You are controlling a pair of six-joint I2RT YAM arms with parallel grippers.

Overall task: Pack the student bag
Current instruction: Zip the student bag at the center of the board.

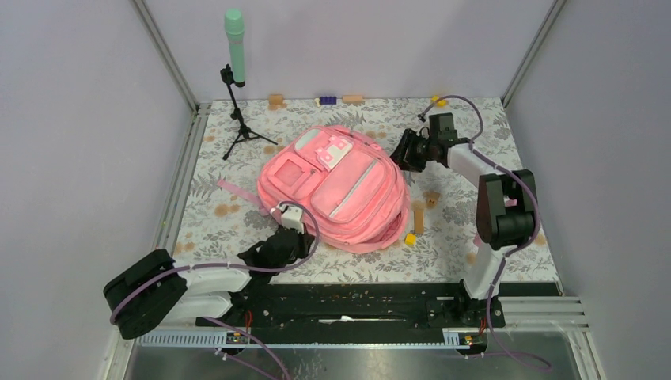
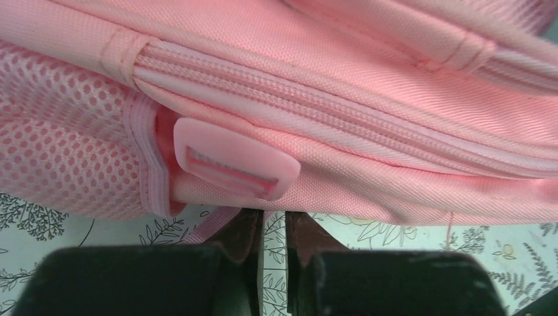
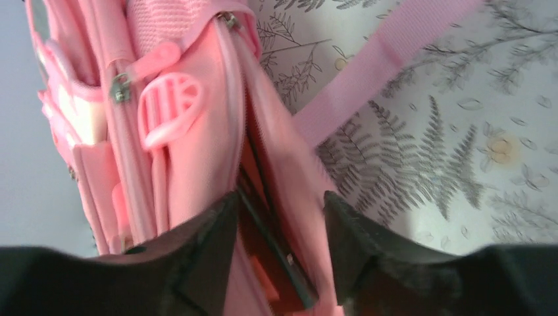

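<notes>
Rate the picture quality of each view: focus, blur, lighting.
Top external: evenly lit and sharp, soft shadows only, the student bag crisp. Left wrist: the bag's weave is sharp; the left gripper is a dark, soft-edged mass at the bottom. Right wrist: softer overall, the right gripper blurred and underexposed, the tablecloth print slightly smeared.

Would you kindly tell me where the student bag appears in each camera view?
Top external: student bag at the table's centre.
Left wrist: bag fills the upper half, zipper close up.
Right wrist: bag in the left half.
Shared landmark: floral table cover.
</notes>
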